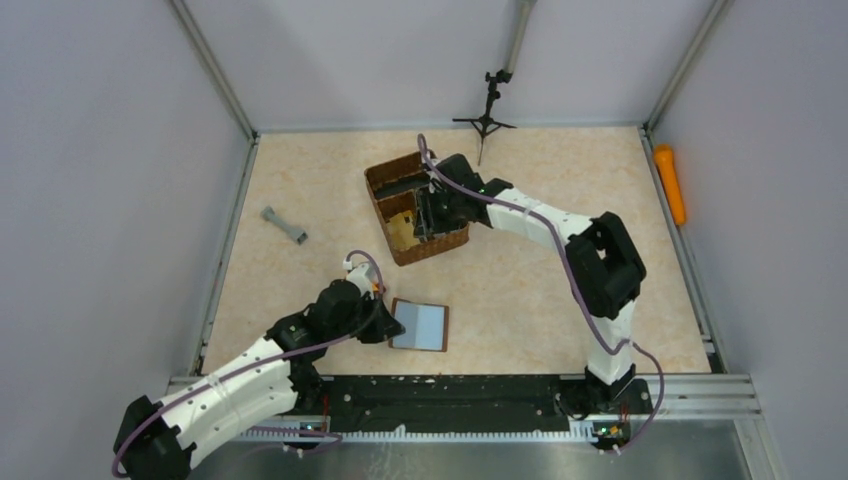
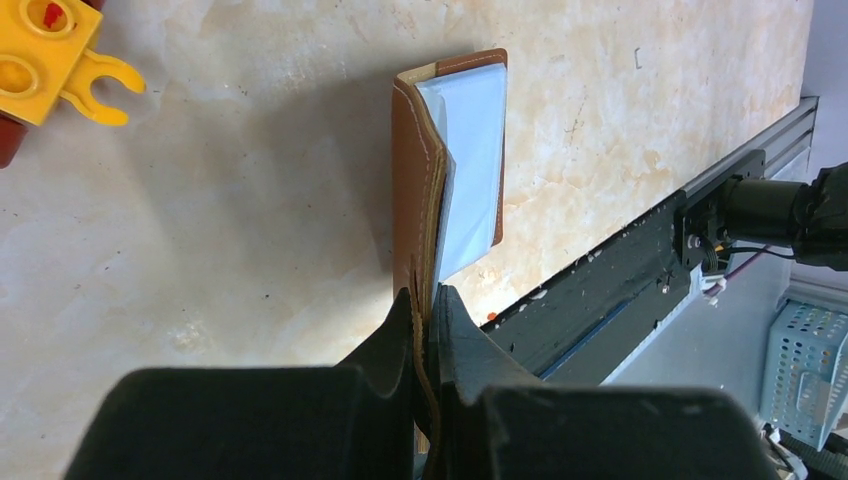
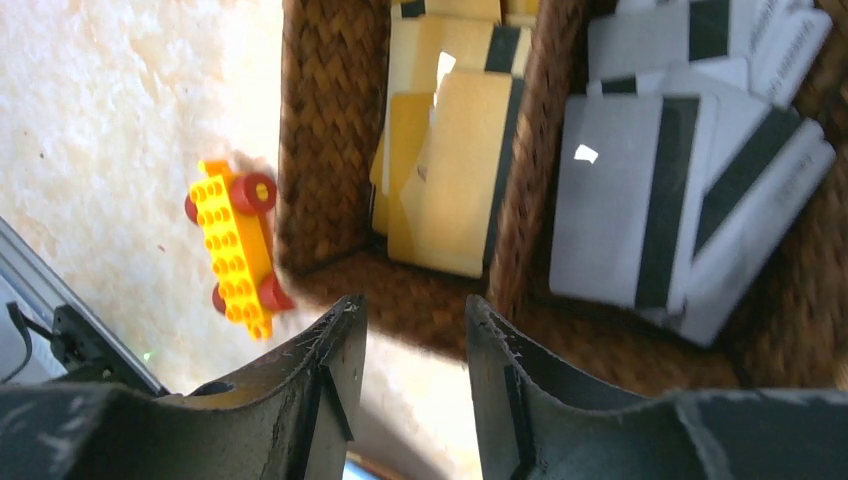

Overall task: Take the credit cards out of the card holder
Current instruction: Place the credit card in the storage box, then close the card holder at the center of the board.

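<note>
**Basket holds two stacks of cards; card holder pinned open on the table**

The woven basket (image 1: 400, 175) stands toward the back of the table (image 1: 530, 290). The right wrist view shows two of its compartments, split by a woven wall. One holds gold cards (image 3: 450, 170) with dark stripes. The other holds silver cards (image 3: 640, 200), also striped, lying fanned and overlapping.

The right pincer (image 3: 415, 305) hangs over the basket's near wall. Its jaws stand apart with nothing between them.

The card holder (image 1: 422, 325) lies open near the front of the table, grey-silver side up. The left pincer (image 2: 428, 300) is clamped tight on the edge of its brown flap, which stands raised. Whether the pale face inside is a card or the lining cannot be told.

A yellow toy car (image 3: 238, 250) with red wheels sits on the table just outside the basket. A grey dumbbell-shaped piece (image 1: 284, 225) lies well to the left. A small black tripod (image 1: 486, 115) stands at the back edge. An orange object (image 1: 670, 185) lies along the right rail.
</note>
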